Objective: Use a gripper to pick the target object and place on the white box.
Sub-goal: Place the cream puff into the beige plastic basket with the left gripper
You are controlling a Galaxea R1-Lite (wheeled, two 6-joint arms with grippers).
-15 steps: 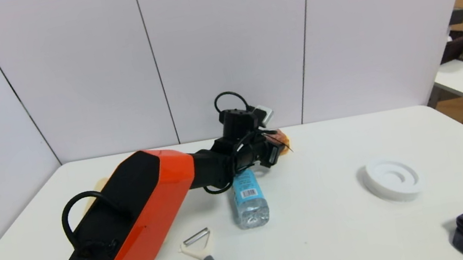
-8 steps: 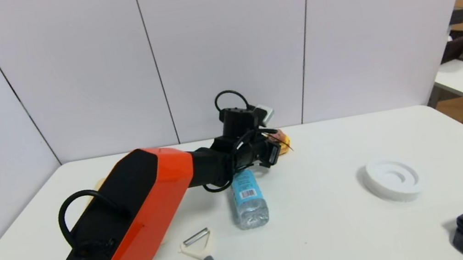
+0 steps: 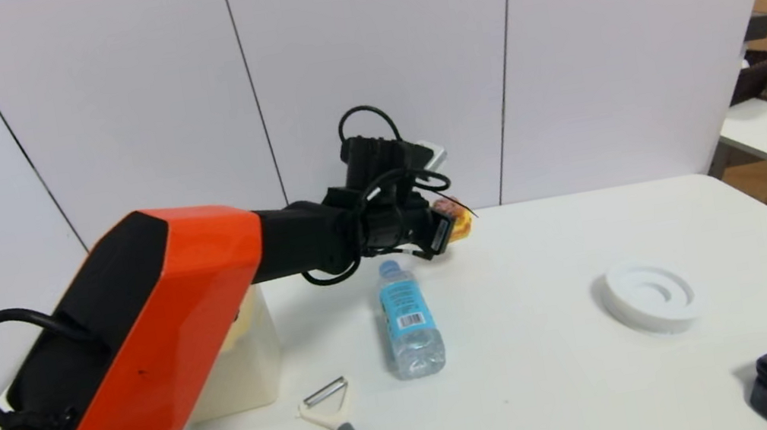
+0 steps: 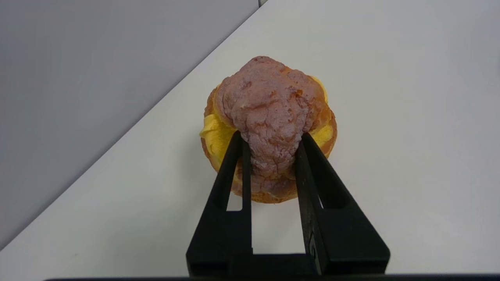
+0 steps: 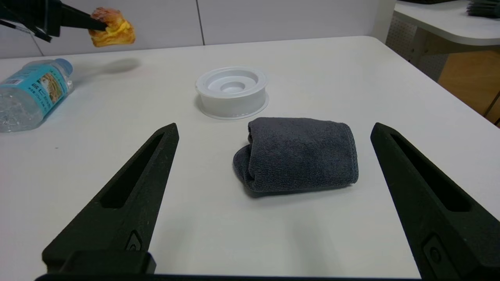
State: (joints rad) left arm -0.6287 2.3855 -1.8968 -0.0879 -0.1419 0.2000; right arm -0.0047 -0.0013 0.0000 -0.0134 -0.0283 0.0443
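Golden-brown cream puff pinched between left gripper jaws, clear above table.

The left arm reaches from the near left toward the far middle of the scene, its black-and-orange links raised above the desk and its wrist angled slightly downward. The left end effector has both fingers pressed in against the cream puff, held clear of the surface. The right end effector sits low at the near right, fingers spread wide, gripping nothing.
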